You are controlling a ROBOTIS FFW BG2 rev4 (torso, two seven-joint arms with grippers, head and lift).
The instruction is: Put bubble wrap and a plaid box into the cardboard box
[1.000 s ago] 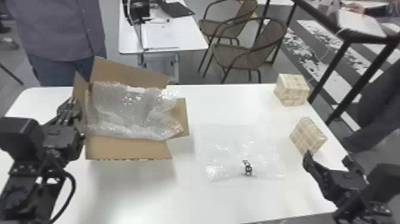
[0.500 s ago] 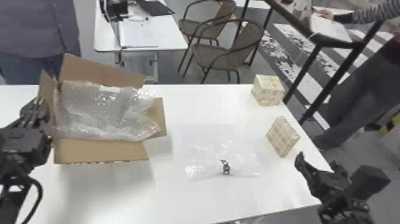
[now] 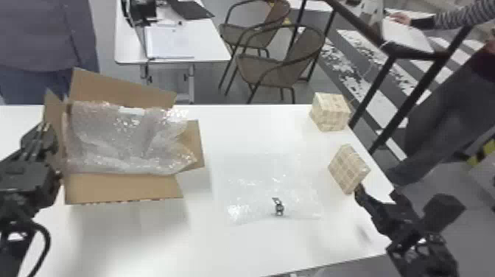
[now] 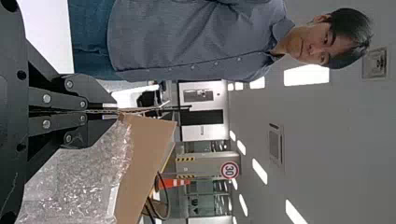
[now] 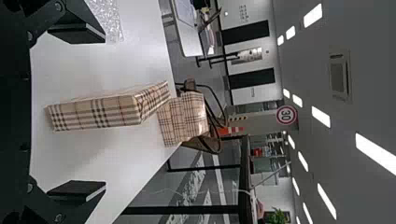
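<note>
The open cardboard box stands at the left of the table with crumpled bubble wrap in it. My left gripper is at the box's left side; in the left wrist view the left gripper is shut on a thin cardboard flap. One plaid box stands at the table's right side, another plaid box behind it. Right beside the nearer one is my right gripper. In the right wrist view the right gripper is open, the nearer plaid box lined up between its fingers.
A clear plastic sheet lies flat mid-table, with a small dark item on it. Beyond the white table are chairs and a second table. A dark-framed stand is past the right edge.
The head view has turned toward the right, so the table's things sit farther left. My right gripper has come closer to the nearer plaid box. The left gripper keeps its place at the cardboard box.
</note>
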